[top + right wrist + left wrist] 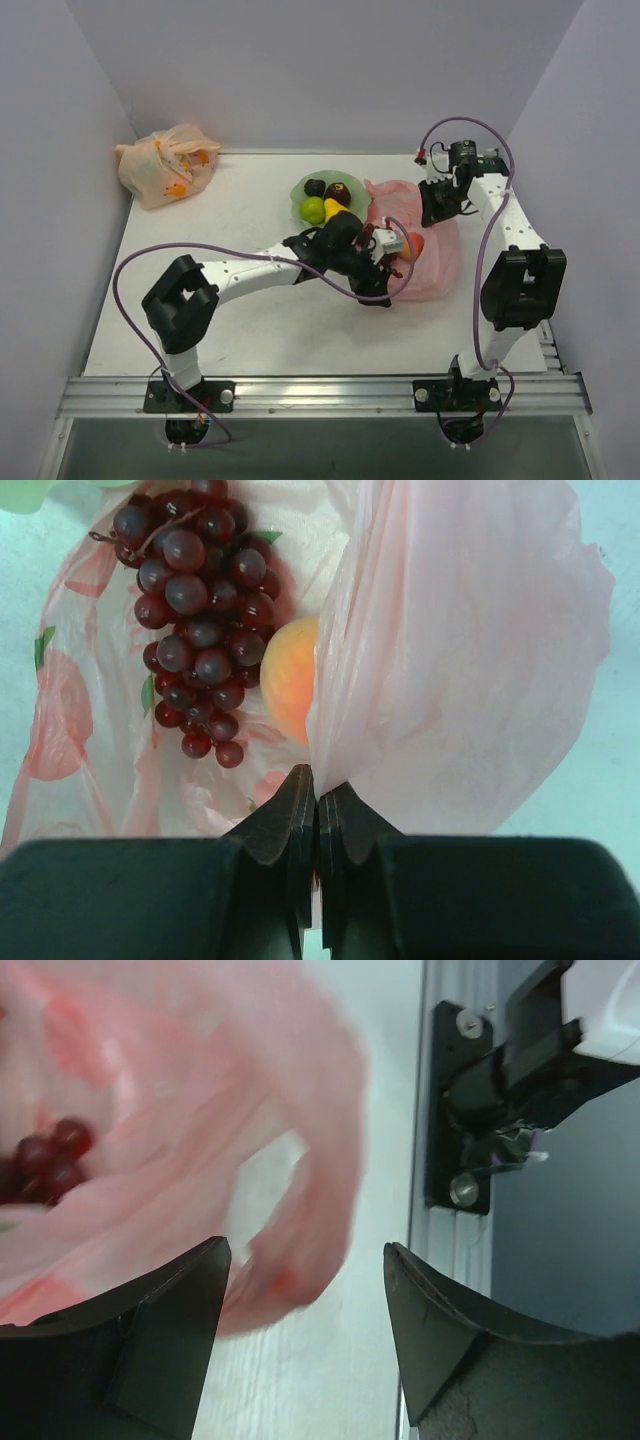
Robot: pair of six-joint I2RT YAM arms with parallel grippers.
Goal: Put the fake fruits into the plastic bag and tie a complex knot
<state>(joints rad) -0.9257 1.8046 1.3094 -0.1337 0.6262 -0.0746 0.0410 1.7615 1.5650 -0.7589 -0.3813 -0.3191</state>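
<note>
White table (250, 340) between plain pale walls (330, 70), aluminium rail (320, 395) in front

Wide open along the near table (300, 340). Blocked mid-table by the left arm (250, 275) stretching to the plastic bag (440, 262). Tight at the bag's far rim, pinched in the right gripper (318, 782); hemmed in just left by the green bowl (352, 180). Blocked far left by the tied bag (165, 165).

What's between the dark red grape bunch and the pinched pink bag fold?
A round orange plastic peach, inside the pink plastic bag; right wrist view.
</note>
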